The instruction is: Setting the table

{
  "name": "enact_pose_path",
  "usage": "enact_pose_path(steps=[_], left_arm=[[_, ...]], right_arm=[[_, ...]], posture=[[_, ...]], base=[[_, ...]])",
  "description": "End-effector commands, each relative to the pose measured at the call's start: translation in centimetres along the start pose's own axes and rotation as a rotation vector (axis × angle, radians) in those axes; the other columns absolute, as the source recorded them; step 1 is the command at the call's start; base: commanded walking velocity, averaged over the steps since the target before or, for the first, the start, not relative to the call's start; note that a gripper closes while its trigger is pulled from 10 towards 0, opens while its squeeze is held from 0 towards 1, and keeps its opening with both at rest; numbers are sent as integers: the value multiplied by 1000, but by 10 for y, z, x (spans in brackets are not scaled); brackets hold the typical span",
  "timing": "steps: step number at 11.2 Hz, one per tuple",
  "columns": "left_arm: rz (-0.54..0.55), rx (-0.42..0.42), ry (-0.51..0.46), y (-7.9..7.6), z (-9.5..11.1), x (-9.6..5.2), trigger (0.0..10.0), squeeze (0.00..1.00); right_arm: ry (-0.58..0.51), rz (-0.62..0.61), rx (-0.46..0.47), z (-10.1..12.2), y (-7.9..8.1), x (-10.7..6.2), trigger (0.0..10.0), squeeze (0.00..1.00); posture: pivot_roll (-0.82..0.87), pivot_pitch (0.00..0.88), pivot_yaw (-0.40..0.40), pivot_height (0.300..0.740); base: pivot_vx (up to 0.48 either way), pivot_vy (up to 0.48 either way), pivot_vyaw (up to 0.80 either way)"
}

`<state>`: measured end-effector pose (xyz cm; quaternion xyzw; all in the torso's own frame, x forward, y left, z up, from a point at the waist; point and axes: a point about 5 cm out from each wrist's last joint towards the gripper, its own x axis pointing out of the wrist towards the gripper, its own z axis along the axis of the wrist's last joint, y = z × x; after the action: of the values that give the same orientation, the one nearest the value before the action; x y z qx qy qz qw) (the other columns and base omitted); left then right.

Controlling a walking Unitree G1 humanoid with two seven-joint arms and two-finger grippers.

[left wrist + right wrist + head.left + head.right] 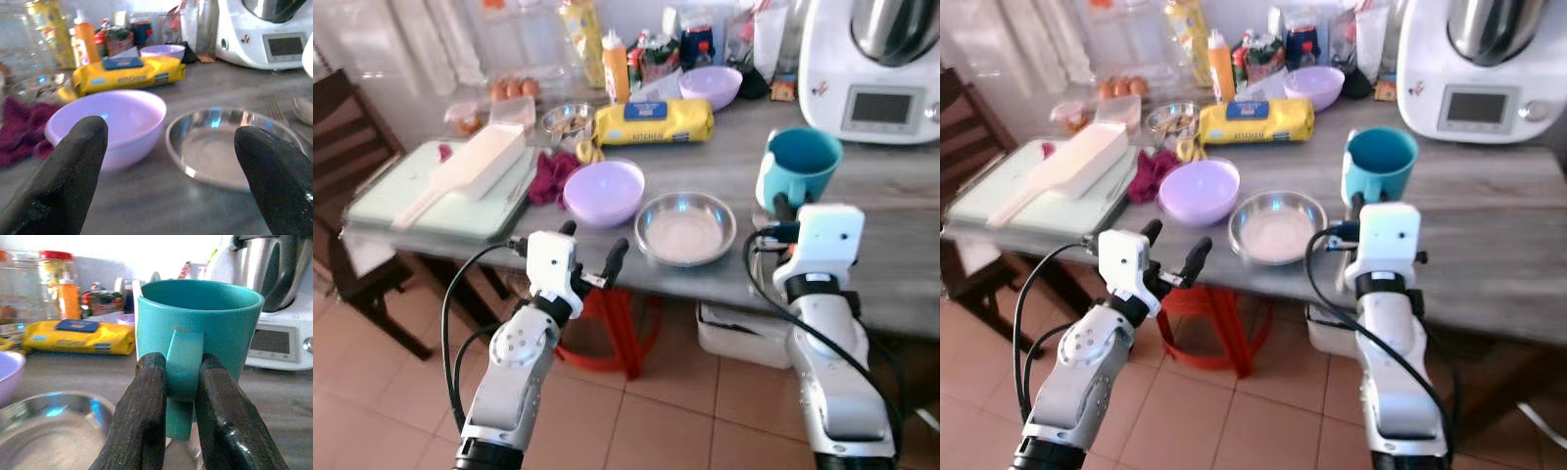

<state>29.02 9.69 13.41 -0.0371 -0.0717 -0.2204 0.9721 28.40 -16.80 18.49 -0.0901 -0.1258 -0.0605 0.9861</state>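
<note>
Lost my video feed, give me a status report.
Right gripper shut on teal mug handle, mug held above table. Left gripper open at table edge, facing purple bowl and steel bowl. Nothing in the way.

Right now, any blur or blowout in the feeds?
Left wrist view: left pincer fingertips soft, purple bowl slightly blurred. Right wrist view: background above the teal mug blown out white, right pincer sharp. Eye views: mildly soft, evenly lit.
</note>
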Motion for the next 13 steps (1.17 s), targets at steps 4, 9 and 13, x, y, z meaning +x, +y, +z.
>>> enact_pose_path(steps=[4, 9, 13], left_arm=[[-69, -41, -60, -9, 21, -1, 10000, 0], [-287, -46, 6, -10, 22, -32, 10000, 0], [-342, -52, 60, -9, 15, -43, 10000, 0]], right_arm=[[-49, -16, -24, 11, -4, 3, 10000, 0], [-21, -18, -12, 6, -8, 1, 10000, 0], [-7, 58, 14, 5, -21, 17, 10000, 0]], posture=[[-117, 94, 106, 740], [-108, 107, 107, 740], [-106, 113, 102, 740]], base=[[183, 0, 0], [0, 0, 0], [0, 0, 0]])
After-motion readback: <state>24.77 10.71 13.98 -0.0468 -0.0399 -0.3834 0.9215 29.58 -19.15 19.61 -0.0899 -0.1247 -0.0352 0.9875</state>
